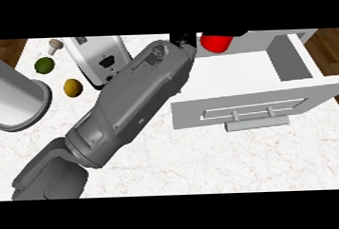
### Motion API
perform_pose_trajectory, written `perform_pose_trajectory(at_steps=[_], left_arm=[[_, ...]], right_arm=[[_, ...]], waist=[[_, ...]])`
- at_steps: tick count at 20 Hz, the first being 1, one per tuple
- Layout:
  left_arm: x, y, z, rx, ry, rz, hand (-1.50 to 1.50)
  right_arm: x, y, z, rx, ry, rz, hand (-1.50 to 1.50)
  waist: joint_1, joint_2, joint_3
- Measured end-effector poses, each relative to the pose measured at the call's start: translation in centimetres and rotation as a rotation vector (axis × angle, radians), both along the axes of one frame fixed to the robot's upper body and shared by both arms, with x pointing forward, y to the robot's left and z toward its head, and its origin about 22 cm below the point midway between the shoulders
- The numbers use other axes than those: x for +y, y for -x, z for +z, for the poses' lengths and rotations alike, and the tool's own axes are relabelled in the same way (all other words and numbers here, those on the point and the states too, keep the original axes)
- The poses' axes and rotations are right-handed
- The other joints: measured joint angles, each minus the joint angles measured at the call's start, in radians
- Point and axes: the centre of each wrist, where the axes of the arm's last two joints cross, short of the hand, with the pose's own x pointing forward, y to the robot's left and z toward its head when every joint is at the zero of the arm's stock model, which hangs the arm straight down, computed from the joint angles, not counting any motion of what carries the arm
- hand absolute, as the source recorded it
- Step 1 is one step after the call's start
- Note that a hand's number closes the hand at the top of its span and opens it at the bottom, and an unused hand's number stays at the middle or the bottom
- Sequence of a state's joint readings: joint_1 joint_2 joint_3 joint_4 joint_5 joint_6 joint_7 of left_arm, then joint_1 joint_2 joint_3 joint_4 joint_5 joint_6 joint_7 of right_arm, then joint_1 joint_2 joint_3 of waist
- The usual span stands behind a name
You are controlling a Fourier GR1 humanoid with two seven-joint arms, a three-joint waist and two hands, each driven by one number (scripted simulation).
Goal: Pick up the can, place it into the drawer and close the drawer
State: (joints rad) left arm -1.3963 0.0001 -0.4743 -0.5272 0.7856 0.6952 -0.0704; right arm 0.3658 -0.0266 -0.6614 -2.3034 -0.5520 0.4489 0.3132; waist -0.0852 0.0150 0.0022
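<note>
The red can (215, 42) shows at the view's top edge, above the back of the open white drawer (297, 59). My left hand (184, 39) is black and mostly cut off by the top edge. Its fingers reach round the can's left side and top. The grey left forearm (140, 93) runs diagonally from lower left up to the can and hides part of the counter. The drawer front (256, 104), with its bar handle (256, 123), faces me. A grey-white cylinder with a rimmed end stands at the far left.
A white appliance (93, 55) stands at the back left, partly behind the left forearm. A green lime (44, 65), a yellow lemon (73, 87) and a small mushroom (55, 45) lie left of it. Marble counter (223, 162) spreads in front of the drawer.
</note>
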Motion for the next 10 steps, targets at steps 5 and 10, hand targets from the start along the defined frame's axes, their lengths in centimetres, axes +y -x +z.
perform_pose_trajectory(at_steps=[5,10], left_arm=[[0.0,-0.1,-0.9,0.017,-0.028,0.038,-1.5],[0.3,-0.2,-2.0,0.019,-0.041,0.074,-1.5]], right_arm=[[0.0,0.0,0.2,0.003,0.001,0.002,-1.5],[0.1,-0.7,0.5,-0.001,0.002,0.005,-1.5]], waist=[[-0.006,0.002,0.0],[-0.009,0.006,0.0]])
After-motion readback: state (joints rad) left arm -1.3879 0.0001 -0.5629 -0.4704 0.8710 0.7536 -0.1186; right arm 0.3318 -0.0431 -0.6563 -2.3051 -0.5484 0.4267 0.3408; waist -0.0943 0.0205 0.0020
